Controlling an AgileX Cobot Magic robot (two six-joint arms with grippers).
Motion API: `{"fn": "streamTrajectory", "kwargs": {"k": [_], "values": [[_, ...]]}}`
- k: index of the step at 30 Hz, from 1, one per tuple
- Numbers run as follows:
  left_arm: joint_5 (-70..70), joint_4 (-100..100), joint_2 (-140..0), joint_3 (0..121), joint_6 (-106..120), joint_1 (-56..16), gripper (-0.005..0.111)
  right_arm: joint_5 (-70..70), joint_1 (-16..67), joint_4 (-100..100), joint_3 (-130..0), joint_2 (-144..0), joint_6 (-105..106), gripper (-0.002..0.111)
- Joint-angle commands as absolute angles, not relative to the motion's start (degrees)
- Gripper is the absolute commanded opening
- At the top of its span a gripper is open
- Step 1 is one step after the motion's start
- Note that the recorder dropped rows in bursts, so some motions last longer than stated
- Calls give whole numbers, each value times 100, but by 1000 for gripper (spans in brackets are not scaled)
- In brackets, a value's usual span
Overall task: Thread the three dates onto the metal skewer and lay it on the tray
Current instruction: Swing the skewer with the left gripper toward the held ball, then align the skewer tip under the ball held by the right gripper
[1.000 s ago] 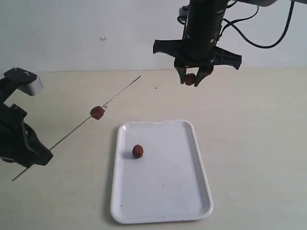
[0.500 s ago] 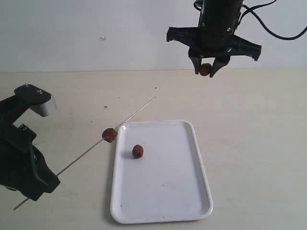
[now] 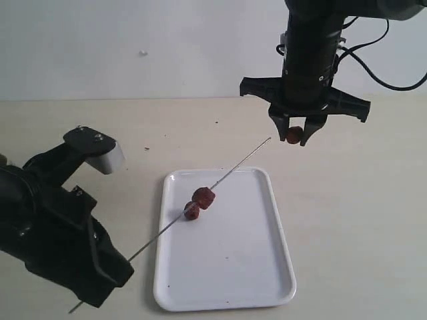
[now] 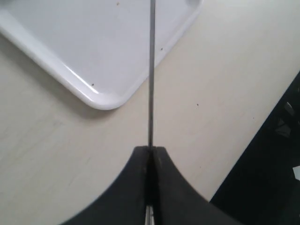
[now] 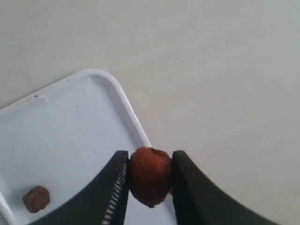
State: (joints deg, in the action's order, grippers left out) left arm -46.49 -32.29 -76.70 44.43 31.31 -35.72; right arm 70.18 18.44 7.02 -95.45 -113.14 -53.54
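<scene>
The table (image 3: 353,220) carries the tray (image 3: 247,267), lying flat. The left claw (image 4: 150,157) is clenched on the low end of the metal skewer (image 3: 233,170), which slants upward over the tray's left part, its tip near the right claw (image 3: 294,131). The right claw hangs above the table beyond the tray — grasping one date (image 5: 149,176). A second date (image 3: 204,198) sits threaded mid-skewer, above the tray. The third date (image 3: 191,211) lies loose on the tray — just beside the second.

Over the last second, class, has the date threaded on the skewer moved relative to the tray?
Yes. The threaded date went rightward, from left of the tray to above it.
</scene>
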Motion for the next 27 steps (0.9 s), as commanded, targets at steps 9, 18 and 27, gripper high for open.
{"fn": "streamTrajectory", "kwargs": {"k": [9, 18, 27], "values": [[-4582, -3360, -7970, 4415, 2953, -3691, 0, 6996, 1830, 288, -9523, -11280, -5408, 31], [-4771, -3337, -8272, 4619, 2953, -3691, 0, 6996, 1830, 324, -9523, -11280, -5332, 31], [-4953, -3209, -8469, 5147, 2955, -3691, 0, 6996, 1830, 348, -9523, -11280, -5149, 31]]}}
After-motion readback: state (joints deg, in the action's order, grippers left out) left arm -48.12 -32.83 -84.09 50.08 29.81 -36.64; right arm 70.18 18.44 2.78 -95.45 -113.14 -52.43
